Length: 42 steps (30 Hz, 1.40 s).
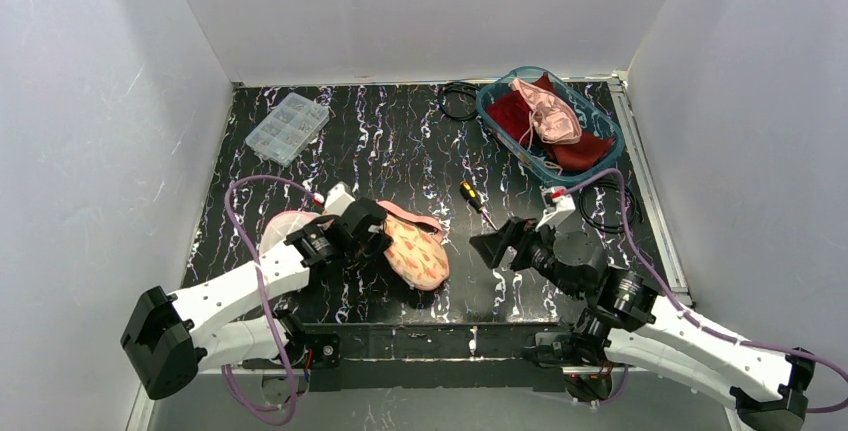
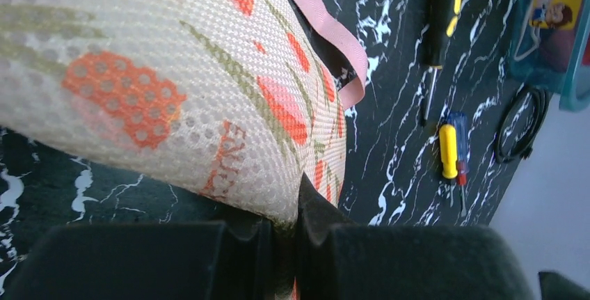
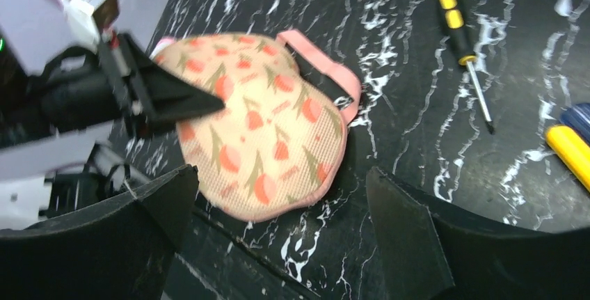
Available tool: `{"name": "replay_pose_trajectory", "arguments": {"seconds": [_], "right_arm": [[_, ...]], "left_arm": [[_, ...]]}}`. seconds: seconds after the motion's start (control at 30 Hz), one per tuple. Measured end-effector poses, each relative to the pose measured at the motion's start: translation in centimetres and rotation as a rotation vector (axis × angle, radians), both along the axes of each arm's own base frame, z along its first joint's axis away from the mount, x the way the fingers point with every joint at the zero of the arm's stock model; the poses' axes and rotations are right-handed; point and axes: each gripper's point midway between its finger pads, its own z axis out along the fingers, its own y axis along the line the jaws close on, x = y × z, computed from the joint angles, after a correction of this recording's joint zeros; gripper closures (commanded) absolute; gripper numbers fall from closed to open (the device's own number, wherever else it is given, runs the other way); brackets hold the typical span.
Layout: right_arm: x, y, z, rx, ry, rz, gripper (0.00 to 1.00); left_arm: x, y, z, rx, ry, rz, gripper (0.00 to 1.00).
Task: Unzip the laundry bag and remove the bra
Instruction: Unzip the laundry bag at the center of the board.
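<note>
Screwdriver (image 1: 470,196) near laundry bag (image 1: 418,256) | L jaws clamped on bag | R jaws wide, empty

Seen from my left claw (image 2: 284,234), the bag (image 2: 174,84) fills the view and runs off the top and left edges, so I can't tell where it opens or what's inside. Far right of that claw, the bin (image 2: 553,70) is cut off. Right of my right claw (image 3: 282,175), a yellow tool (image 3: 569,148) runs off the edge. The left claw looks blurry there.

peach flower-print laundry bag (image 3: 264,126), teal basket (image 1: 481,103)
</note>
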Motion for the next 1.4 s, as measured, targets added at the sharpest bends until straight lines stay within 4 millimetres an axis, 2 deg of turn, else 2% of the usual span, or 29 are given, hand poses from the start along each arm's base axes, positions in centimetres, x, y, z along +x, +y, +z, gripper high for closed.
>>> {"name": "replay_pose_trajectory", "arguments": {"seconds": [0.13,0.2,0.37,0.63,0.77,1.13,1.3,1.4], "right_arm": [[-1.4,2.1,-0.3,-0.025,-0.022,0.157,0.12],[-2.1,3.8,-1.6,-0.059,0.010,0.248,0.14],[-3.8,6.4,-4.1,-0.089,0.064,0.377,0.17],[-6.8,10.0,-3.1,-0.013,0.040,0.493,0.19],[-6.9,10.4,-2.1,0.051,0.017,0.471,0.22],[-6.2,10.3,-4.4,0.104,0.058,0.384,0.39],[-5.2,10.9,-4.0,0.138,0.039,0.338,0.38],[-5.1,11.4,-4.8,0.122,0.046,0.337,0.37]], "left_arm": [[0.4,0.9,0.6,-0.009,0.047,0.043,1.00],[0.3,1.0,1.0,-0.025,0.066,0.056,1.00],[0.4,0.3,2.3,-0.062,0.127,0.093,1.00],[0.6,0.3,2.6,-0.075,0.200,0.200,1.00],[0.9,1.0,3.2,-0.064,0.195,0.252,1.00],[1.1,2.1,3.7,-0.073,0.188,0.352,1.00],[1.1,2.1,3.8,-0.090,0.193,0.369,1.00],[1.0,2.0,3.8,-0.097,0.196,0.375,1.00]]}}
